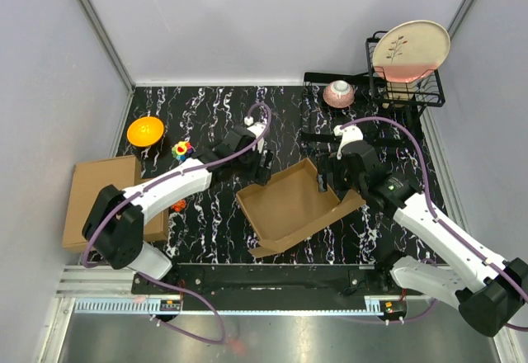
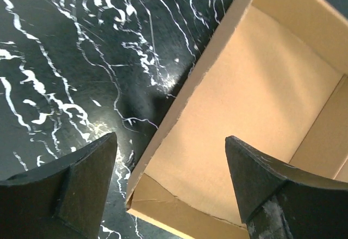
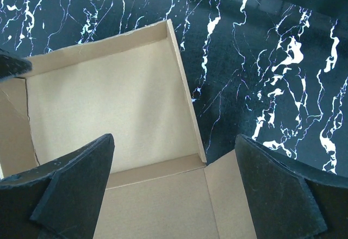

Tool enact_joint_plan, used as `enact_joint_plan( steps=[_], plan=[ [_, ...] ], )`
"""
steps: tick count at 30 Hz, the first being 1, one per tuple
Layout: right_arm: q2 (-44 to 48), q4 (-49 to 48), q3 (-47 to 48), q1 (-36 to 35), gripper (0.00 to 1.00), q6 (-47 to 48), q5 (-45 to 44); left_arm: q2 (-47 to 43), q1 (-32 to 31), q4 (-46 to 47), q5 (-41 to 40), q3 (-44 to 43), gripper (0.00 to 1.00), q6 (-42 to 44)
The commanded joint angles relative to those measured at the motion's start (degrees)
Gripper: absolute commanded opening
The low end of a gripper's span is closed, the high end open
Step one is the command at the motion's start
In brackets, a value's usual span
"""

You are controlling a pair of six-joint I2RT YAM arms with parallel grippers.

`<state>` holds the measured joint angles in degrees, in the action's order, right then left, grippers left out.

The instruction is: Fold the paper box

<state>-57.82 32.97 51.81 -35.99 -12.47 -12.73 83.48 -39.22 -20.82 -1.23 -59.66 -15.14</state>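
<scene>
Cardboard lies nearest: a stack of flat sheets (image 1: 91,186) rests well off to the left of the left claw (image 1: 262,165) and nearer than it, beside that arm's elbow. A small orange piece (image 1: 178,206) sits on the table (image 1: 206,115) close by the same arm. The paper box (image 1: 289,206) stands open-topped between the two claws and slightly nearer than both, its walls partly raised and one loose flap (image 1: 266,246) lying flat at its near corner.

The left claw hangs at the box's far-left wall, fingers (image 2: 81,190) spread wide and gripping nothing. In its wrist view one finger is over the dark marble and the other over the box's inside (image 2: 261,87), with the wall running between them. The right claw (image 1: 324,177) hovers over the box's far-right corner, likewise released and empty, with the box floor (image 3: 109,98) ahead of its fingers and a flat side flap (image 3: 157,206) under them. Whether either claw touches the cardboard cannot be told.

Left of the left claw sits a many-coloured toy (image 1: 182,149), and farther left an orange bowl (image 1: 145,130). Beyond the right claw stands a pink bowl (image 1: 339,93), then a black wire rack (image 1: 425,101) holding a pale plate (image 1: 410,49) on edge.
</scene>
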Motion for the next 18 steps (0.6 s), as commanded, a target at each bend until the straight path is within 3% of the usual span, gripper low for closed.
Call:
enact_joint_plan(
  steps=[1, 12, 16, 18],
  plan=[
    [0.9, 0.6, 1.4, -0.4, 0.98, -0.1, 0.3, 2.3, -0.4, -3.4, 7.7, -4.6, 0.83, 3.7],
    [0.0, -0.1, 2.4, -0.4, 0.98, 0.0, 1.6, 13.4, -1.6, -8.0, 4.8, -7.5, 0.69, 10.7],
    [0.2, -0.4, 2.5, -0.3, 0.98, 0.1, 1.7, 17.1, -1.6, -8.3, 2.9, -9.0, 0.60, 11.5],
    [0.3, -0.5, 2.4, -0.3, 0.98, 0.2, 1.7, 18.7, -1.6, -8.3, 3.0, -9.7, 0.48, 12.0]
  ],
)
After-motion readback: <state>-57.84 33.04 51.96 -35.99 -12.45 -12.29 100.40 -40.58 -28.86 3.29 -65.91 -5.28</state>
